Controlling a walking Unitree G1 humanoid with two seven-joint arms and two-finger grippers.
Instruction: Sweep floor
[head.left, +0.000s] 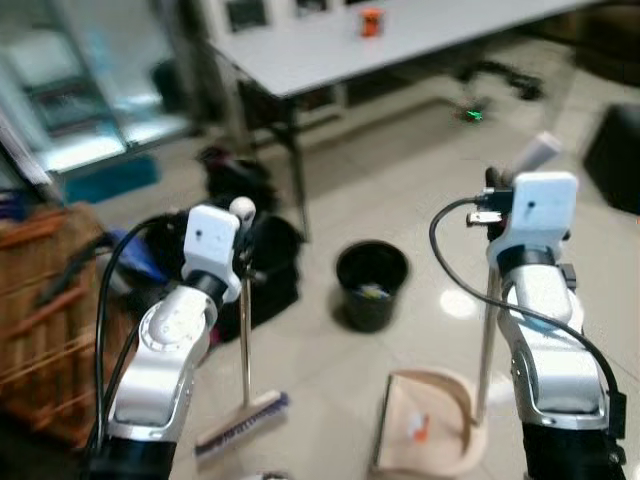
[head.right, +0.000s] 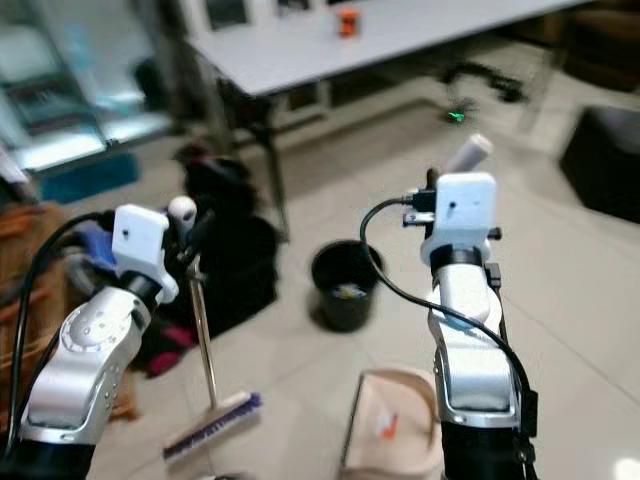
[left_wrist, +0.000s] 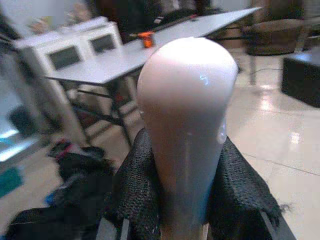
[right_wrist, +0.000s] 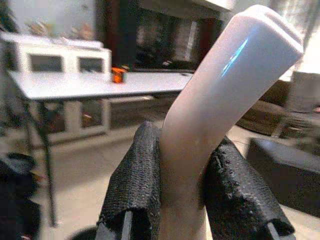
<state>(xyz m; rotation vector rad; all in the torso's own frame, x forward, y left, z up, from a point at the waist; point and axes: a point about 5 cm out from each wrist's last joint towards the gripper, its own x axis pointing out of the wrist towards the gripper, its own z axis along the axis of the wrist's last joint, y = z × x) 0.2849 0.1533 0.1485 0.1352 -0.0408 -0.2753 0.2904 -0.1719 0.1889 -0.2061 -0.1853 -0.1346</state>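
A humanoid robot is standing on a glossy tiled floor (head.left: 420, 190) with a tool in each arm. The left gripper (left_wrist: 175, 200) is pinching, between its black fingers (left_wrist: 135, 190), the rounded pale knob of a thin metal-handled broom (head.left: 245, 330), whose long axis is running almost straight down to a flat brush head with purple bristles (head.left: 242, 424) resting on the floor at near left. The right gripper (right_wrist: 185, 200) is pressing its jaws around the angled white grip of a tall-handled beige dustpan (head.left: 430, 420), which is sitting on the floor at near right with a small orange scrap (head.left: 420, 430) lying inside it. The brush head is lying to the left of the pan's open mouth, near but apart, so the coming stroke looks to be a rightward draw by the left arm, the nearer one. A round black bin (head.left: 372, 285) is standing farther off between them, before a long grey surface (head.left: 330, 50).
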